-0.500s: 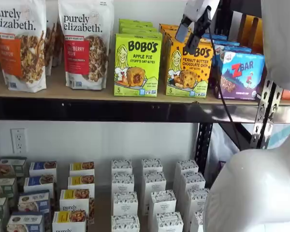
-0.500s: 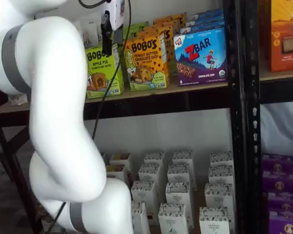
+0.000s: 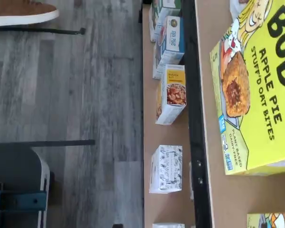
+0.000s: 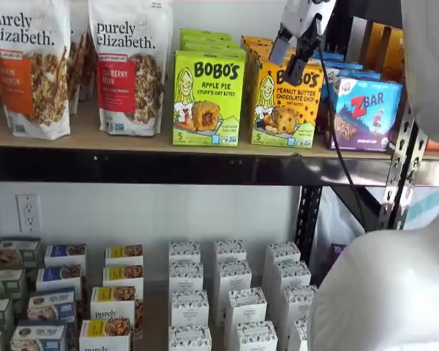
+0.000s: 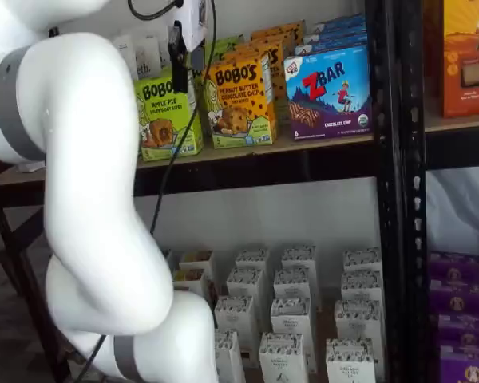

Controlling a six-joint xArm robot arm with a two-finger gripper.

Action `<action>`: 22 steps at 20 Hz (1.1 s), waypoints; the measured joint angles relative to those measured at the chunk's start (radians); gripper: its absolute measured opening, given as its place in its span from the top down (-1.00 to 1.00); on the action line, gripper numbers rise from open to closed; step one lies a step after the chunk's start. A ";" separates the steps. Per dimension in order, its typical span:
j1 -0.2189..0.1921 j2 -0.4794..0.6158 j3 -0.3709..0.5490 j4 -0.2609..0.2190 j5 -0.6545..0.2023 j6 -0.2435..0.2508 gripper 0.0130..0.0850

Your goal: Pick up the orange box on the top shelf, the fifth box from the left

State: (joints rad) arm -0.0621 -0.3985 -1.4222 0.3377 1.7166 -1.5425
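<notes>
The orange box (image 4: 287, 110), printed BOBO'S Peanut Butter Chocolate Chip, stands upright on the top shelf (image 4: 132, 140) between a lime-green Apple Pie carton (image 4: 207, 91) and a blue ZBar box (image 4: 366, 113). It shows in both shelf views (image 5: 239, 100). My gripper (image 4: 285, 67) hangs from above in front of the orange box's upper part, with a gap between its fingers and nothing in them. In a shelf view (image 5: 178, 76) only one black finger shows. The wrist view shows the green carton (image 3: 256, 95) and a corner of the orange box (image 3: 271, 221).
Purely Elizabeth bags (image 4: 130, 62) stand at the shelf's left. More cartons stand behind the front row. A black upright (image 5: 391, 191) rises right of the ZBar box. Small white boxes (image 4: 230, 292) fill the lower level. My white arm (image 5: 88, 199) covers the left of a shelf view.
My gripper has shifted slightly to the right in front of the orange box. The boxes have not moved.
</notes>
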 joint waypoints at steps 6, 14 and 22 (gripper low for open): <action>-0.029 0.032 -0.039 0.001 -0.002 -0.026 -1.00; -0.051 0.060 -0.053 -0.006 -0.153 -0.056 -1.00; -0.091 0.166 -0.173 -0.007 -0.066 -0.090 -1.00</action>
State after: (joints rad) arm -0.1534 -0.2327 -1.5956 0.3302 1.6503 -1.6320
